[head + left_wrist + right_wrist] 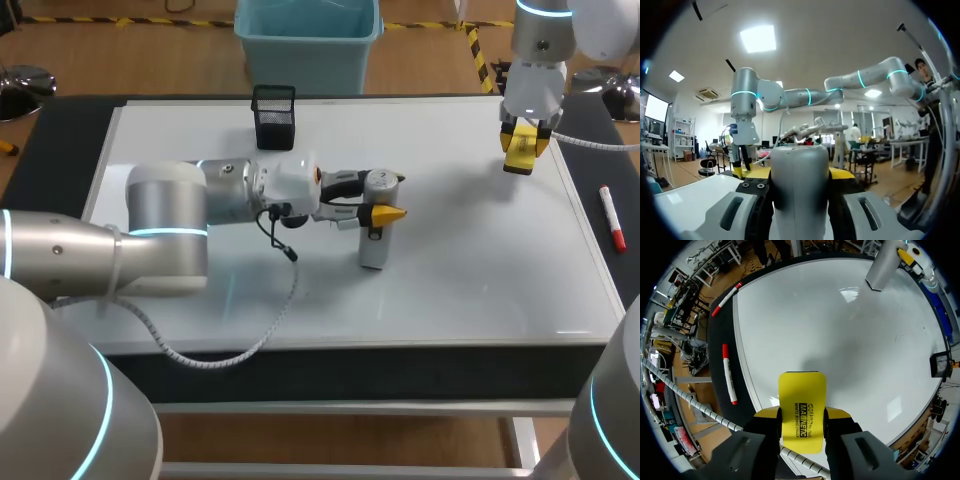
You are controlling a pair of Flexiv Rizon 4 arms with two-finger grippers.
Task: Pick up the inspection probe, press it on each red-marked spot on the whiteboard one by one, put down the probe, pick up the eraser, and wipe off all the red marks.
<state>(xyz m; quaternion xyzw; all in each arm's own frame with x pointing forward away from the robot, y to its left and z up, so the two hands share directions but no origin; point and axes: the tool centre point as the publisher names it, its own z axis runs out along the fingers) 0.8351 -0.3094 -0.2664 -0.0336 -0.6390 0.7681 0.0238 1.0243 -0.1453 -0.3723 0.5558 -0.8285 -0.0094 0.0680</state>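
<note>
Black mesh cup (pixel 273 115) stands at the far edge of the whiteboard (pixel 480 270), left of middle; I cannot tell its contents. My left tool (pixel 388 197) is clamped on the grey probe (pixel 372 245) from both sides, and the probe stands upright near the board's middle with its lower end at the surface. My right tool (pixel 802 413) grips the yellow eraser (pixel 802 390), black print on its face, above the board's far right corner; a red marker (pixel 611 216) lies on the dark strip of the table (pixel 60 120) along its right edge.
</note>
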